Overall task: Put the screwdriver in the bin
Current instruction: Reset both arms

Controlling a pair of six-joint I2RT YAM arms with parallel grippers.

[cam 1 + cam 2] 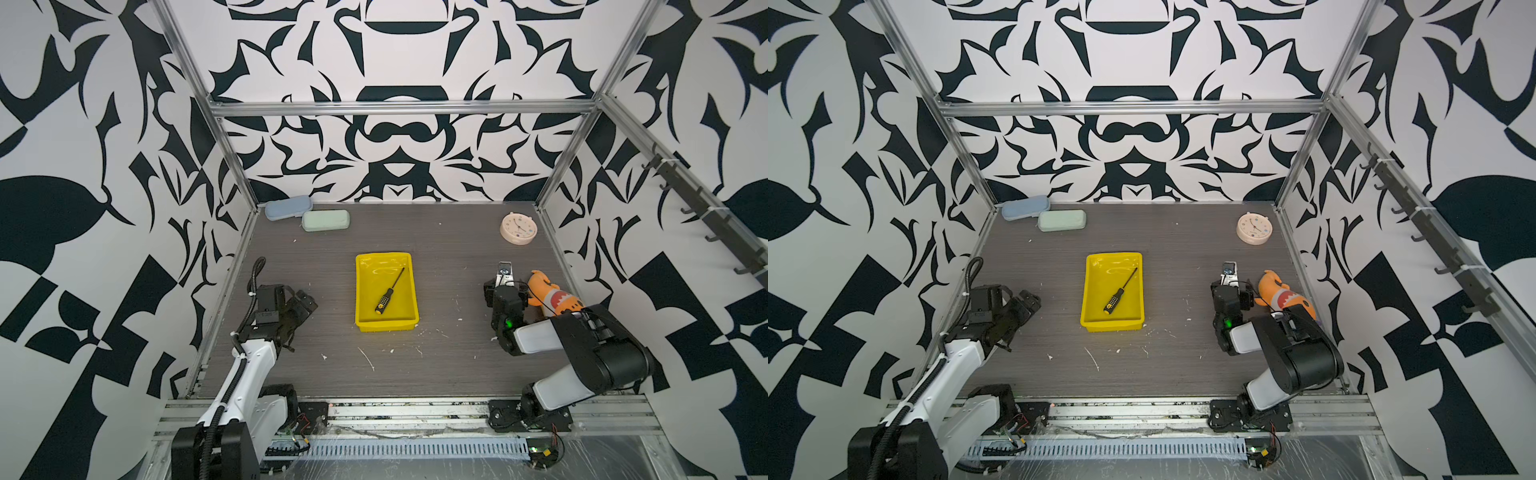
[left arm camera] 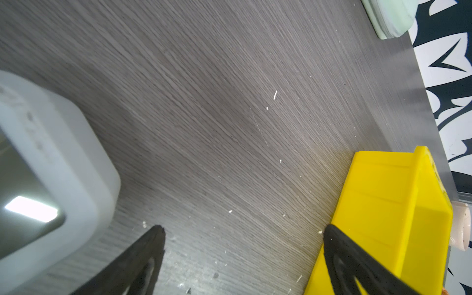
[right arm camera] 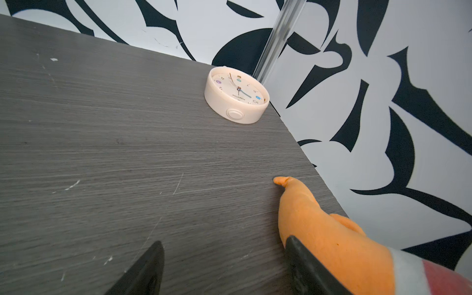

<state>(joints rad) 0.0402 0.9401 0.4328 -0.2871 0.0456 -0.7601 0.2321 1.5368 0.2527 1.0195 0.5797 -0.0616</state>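
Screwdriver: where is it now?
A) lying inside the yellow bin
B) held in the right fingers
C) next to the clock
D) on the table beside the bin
A: in both top views the screwdriver lies diagonally on the floor of the bin, handle end toward the near wall, with nothing holding it.

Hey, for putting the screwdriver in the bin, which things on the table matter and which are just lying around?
Part of the job:
- screwdriver, already lying inside the bin
- yellow bin

Just lying about:
- pale blue case
- green case
- clock
- orange plush toy
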